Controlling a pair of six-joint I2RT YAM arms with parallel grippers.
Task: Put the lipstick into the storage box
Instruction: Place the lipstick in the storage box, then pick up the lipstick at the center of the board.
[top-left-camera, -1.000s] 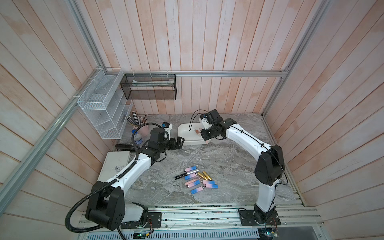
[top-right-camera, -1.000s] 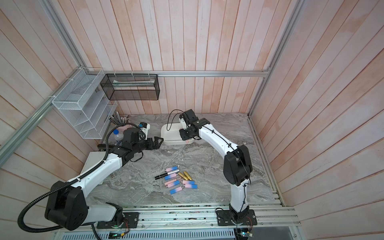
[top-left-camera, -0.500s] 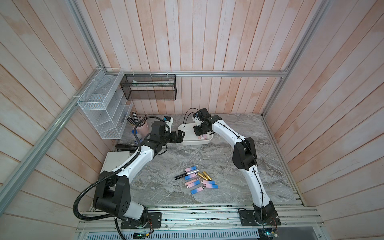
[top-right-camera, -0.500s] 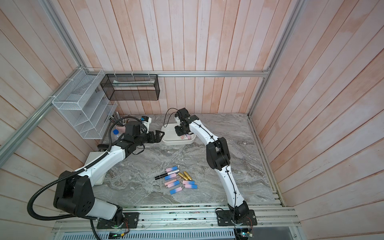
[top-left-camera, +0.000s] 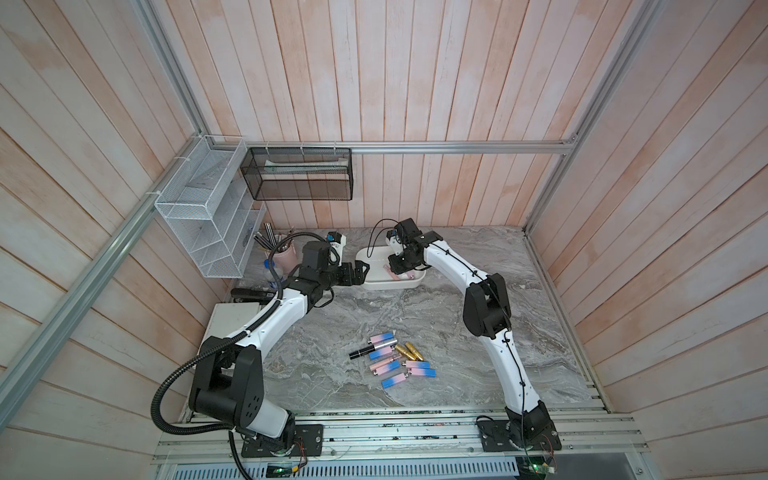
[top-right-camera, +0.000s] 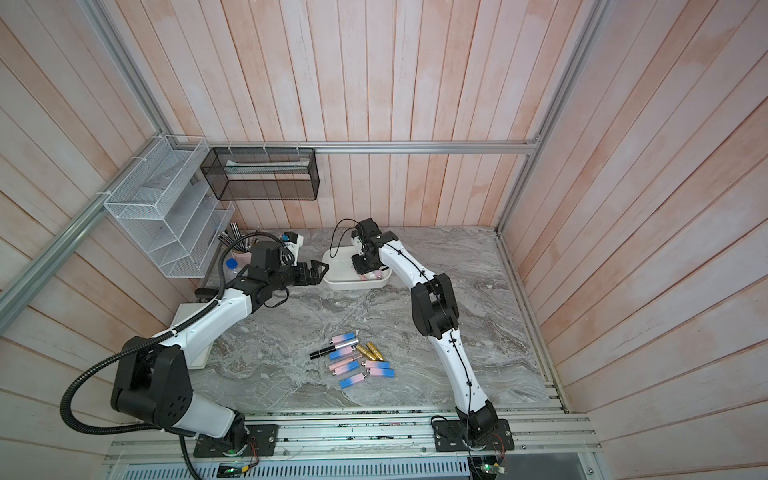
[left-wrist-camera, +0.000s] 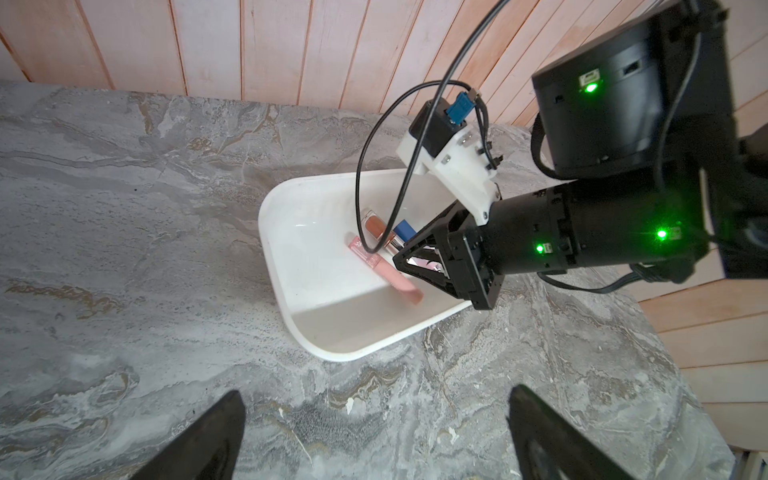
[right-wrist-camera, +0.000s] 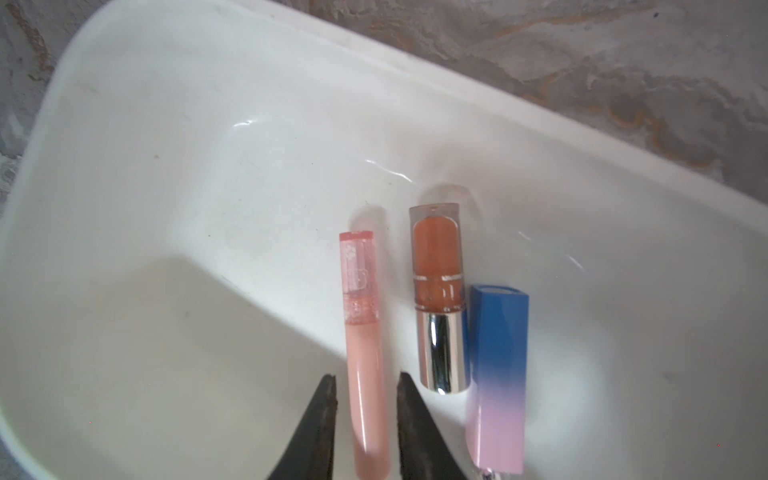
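The storage box (top-left-camera: 386, 286) (top-right-camera: 345, 286) (left-wrist-camera: 266, 232) (right-wrist-camera: 208, 83), a shallow white tub, stands at the back of the marble table. A slim pink lipstick (right-wrist-camera: 365, 353) (left-wrist-camera: 374, 264) lies flat on its floor. My right gripper (right-wrist-camera: 365, 380) (top-left-camera: 399, 266) (left-wrist-camera: 399, 262) reaches down into the box, its jaws a little open on either side of that lipstick with thin gaps showing. Beside it lie an orange lipstick with a silver base (right-wrist-camera: 438, 299) and a blue-to-pink one (right-wrist-camera: 496, 374). My left gripper (left-wrist-camera: 374, 415) (top-left-camera: 365, 268) (top-right-camera: 324, 268) hovers wide open and empty just off the box's left end.
Several more lipsticks (top-left-camera: 395, 361) lie in a cluster at the table's front middle. A white wire-mesh rack (top-left-camera: 203, 220) and a black mesh basket (top-left-camera: 299, 174) hang on the back left walls. A pink cup of brushes (top-left-camera: 282, 253) and a flat white box (top-left-camera: 232, 320) sit at the left.
The right arm's elbow has swung inward while its gripper stayed over the box, and its jaws have parted slightly off the pink lipstick. The left gripper has shifted only slightly beside the box's end.
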